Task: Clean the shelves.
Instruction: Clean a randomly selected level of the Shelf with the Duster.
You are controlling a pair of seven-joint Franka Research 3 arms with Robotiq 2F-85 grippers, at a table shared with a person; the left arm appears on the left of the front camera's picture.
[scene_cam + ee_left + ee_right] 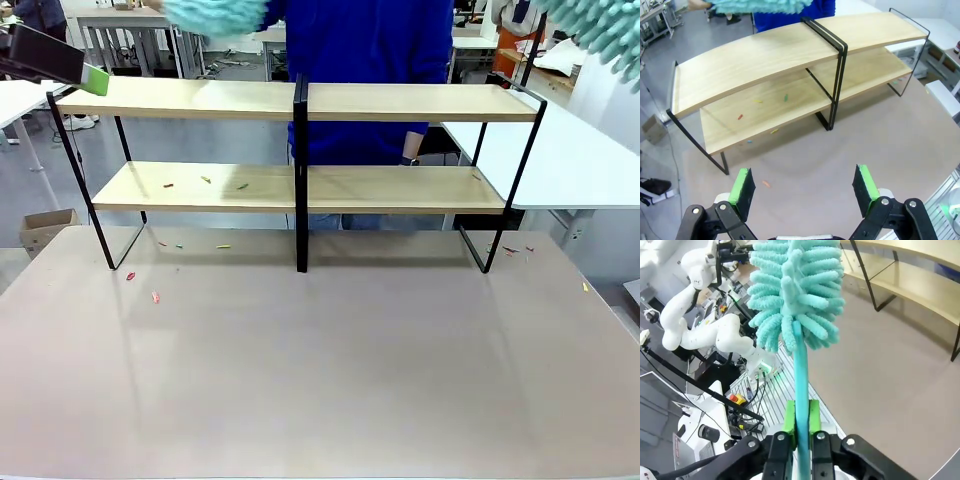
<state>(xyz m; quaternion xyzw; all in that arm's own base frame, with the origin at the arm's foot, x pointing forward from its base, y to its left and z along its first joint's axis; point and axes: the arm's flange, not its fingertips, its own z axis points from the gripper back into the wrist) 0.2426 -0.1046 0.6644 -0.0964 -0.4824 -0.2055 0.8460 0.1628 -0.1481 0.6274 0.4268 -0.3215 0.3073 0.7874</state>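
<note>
Shelves [400, 187]: on the table's far half, long side facing the robot. Coloured scraps [205, 180] lie on the lower board.
Table [320, 380]: more scraps lie near the frame's feet.
Right gripper [801, 420]: clamped on the teal duster [795, 285] handle, head held up, probably ready to sweep.
Left gripper [805, 185]: jaws apart, empty, facing the shelves.
Person [370, 60]: behind the shelves, holding a second duster [760, 6] over the top board.

The left pincer [802, 186] — black linkage bars, silver pivot screws, bright green pads [740, 185]; the right pincer [801, 416] matches. White, rounded arm links [707, 335]. The person wears a blue top [370, 50].
</note>
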